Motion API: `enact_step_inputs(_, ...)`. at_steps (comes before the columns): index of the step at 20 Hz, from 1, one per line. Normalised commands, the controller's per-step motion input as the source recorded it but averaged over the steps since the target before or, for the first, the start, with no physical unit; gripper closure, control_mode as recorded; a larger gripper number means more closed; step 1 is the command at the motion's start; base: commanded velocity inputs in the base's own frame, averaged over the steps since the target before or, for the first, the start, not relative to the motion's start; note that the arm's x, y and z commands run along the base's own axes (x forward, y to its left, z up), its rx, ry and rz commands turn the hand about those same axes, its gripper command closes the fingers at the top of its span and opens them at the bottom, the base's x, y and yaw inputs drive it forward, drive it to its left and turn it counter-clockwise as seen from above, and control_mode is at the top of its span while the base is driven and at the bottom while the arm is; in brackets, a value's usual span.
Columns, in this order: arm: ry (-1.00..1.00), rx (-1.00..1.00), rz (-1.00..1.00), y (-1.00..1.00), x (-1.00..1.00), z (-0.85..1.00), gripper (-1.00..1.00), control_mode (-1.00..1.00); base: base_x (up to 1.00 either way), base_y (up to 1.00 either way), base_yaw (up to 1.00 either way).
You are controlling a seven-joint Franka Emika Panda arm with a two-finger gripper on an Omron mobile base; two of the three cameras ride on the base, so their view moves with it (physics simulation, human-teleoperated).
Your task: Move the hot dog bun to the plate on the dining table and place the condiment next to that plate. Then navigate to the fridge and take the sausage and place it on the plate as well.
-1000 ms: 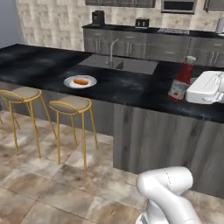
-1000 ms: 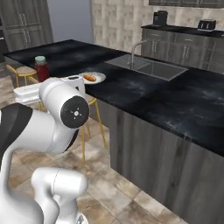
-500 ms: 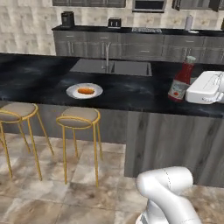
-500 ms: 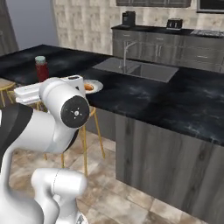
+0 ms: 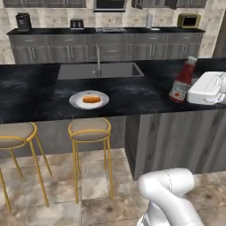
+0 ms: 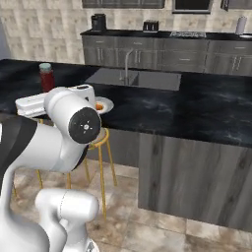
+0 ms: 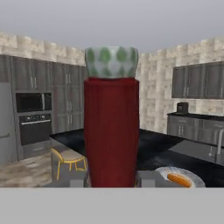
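No writing can be read anywhere. The condiment (image 5: 182, 80) carries a white label low on its red body, at about 3 o'clock of the plate (image 5: 88, 99) on the tabletop (image 5: 141, 95), but its marks are too blurred to make out. In the hand view the bottle's pale cap (image 7: 111, 61) bears a green diamond pattern, with no letters or numbers.

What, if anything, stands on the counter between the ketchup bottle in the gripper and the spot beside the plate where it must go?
Nothing visible does. The ketchup bottle, held in the gripper, is right of the plate with the bun. Between them is bare black marble of the dining table; the sink lies farther back.
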Motion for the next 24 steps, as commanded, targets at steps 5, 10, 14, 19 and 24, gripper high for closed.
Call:
enact_step_inputs(5,0.0,0.0,0.0,0.0,0.0,0.0,1.0,1.0,0.5,0.93,-0.51)
enact_step_inputs(10,0.0,0.0,0.0,0.0,0.0,0.0,1.0,1.0,0.63,0.37,-0.32)
enact_step_inputs(14,0.0,0.0,0.0,0.0,0.0,0.0,1.0,1.0,0.69,0.0,-0.05)
enact_step_inputs(19,0.0,0.0,0.0,0.0,0.0,0.0,1.0,1.0,0.72,0.0,0.0)
enact_step_inputs(24,0.0,0.0,0.0,0.0,0.0,0.0,1.0,1.0,0.76,0.0,0.06)
